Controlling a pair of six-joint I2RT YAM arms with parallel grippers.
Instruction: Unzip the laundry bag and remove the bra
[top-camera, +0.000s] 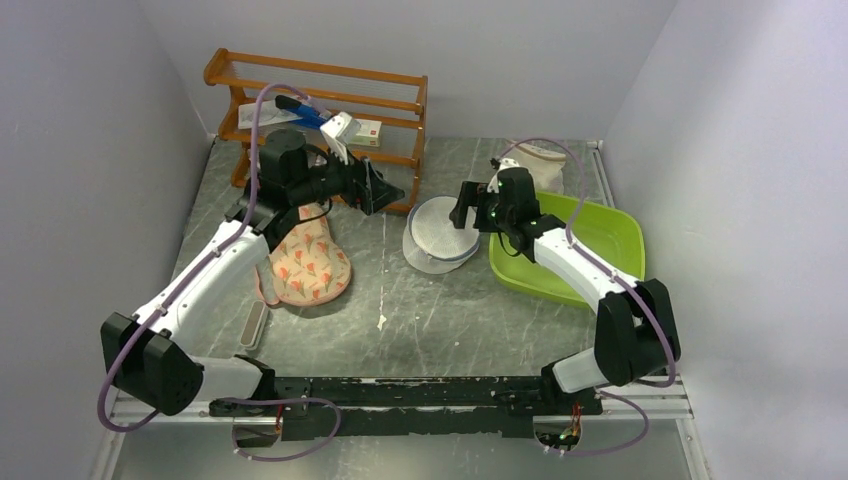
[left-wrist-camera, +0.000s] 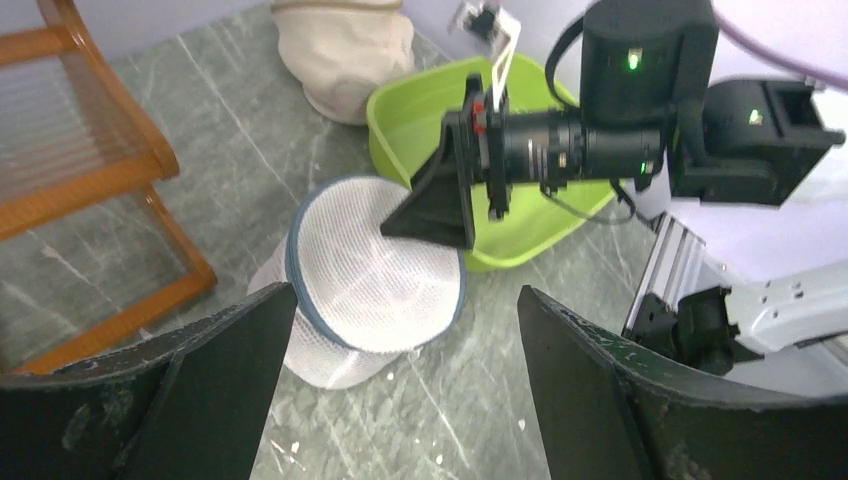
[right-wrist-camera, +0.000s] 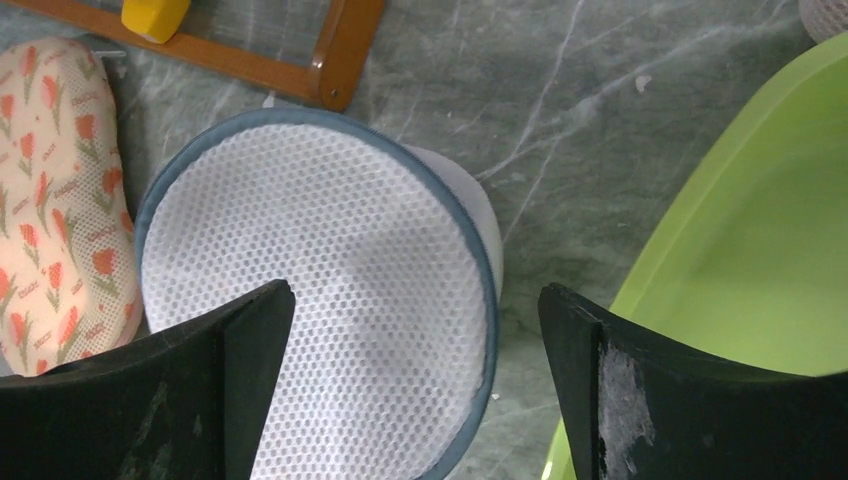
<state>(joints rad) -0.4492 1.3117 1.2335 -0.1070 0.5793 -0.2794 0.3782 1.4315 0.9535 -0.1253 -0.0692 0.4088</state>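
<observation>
The laundry bag (top-camera: 438, 232) is a round white mesh case with a blue rim, lying mid-table. Its upper half sits tilted over the lower half. It also shows in the left wrist view (left-wrist-camera: 370, 270) and the right wrist view (right-wrist-camera: 320, 290). No dark red bra shows in any view. My left gripper (top-camera: 385, 192) is open and empty, above and left of the bag (left-wrist-camera: 403, 300). My right gripper (top-camera: 462, 212) is open and empty, hovering over the bag's right edge (right-wrist-camera: 415, 295). It also shows in the left wrist view (left-wrist-camera: 440, 205).
A green tub (top-camera: 610, 240) stands right of the bag. A cream cloth sack (top-camera: 540, 160) is behind the tub. A wooden rack (top-camera: 320, 100) stands at the back left. A peach floral padded item (top-camera: 308, 262) lies left of the bag. A small grey strip (top-camera: 255, 325) lies nearer.
</observation>
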